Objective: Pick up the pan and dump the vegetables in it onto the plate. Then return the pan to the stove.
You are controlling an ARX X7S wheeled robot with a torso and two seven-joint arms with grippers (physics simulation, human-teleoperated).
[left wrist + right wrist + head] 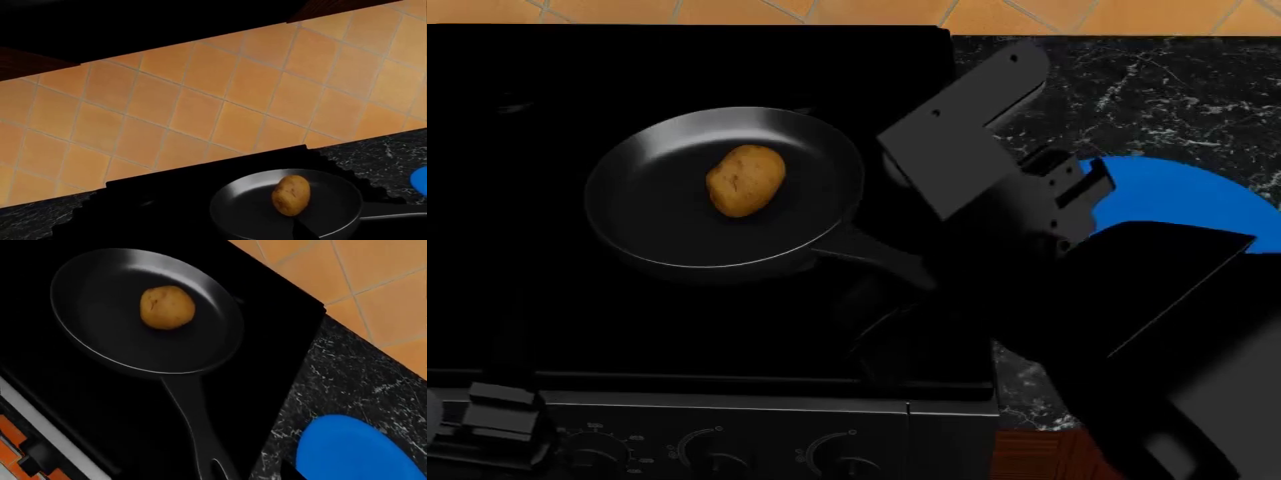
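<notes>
Black and broad, the stove (694, 310) carries the pan (667, 230), with the blue plate (1188, 205) off on the marbled desk (1174, 90) to its right. From the pan bowl the long handle (874, 255) runs toward the robot's right and front, ending under the right arm (988, 170), which hangs above it; that arm is plainly the nearer one. Its tool is hidden behind its own links, so I cannot tell whether the jaws stand apart or together. Smallest, the potato (745, 180) rests loose near the middle of the pan.
</notes>
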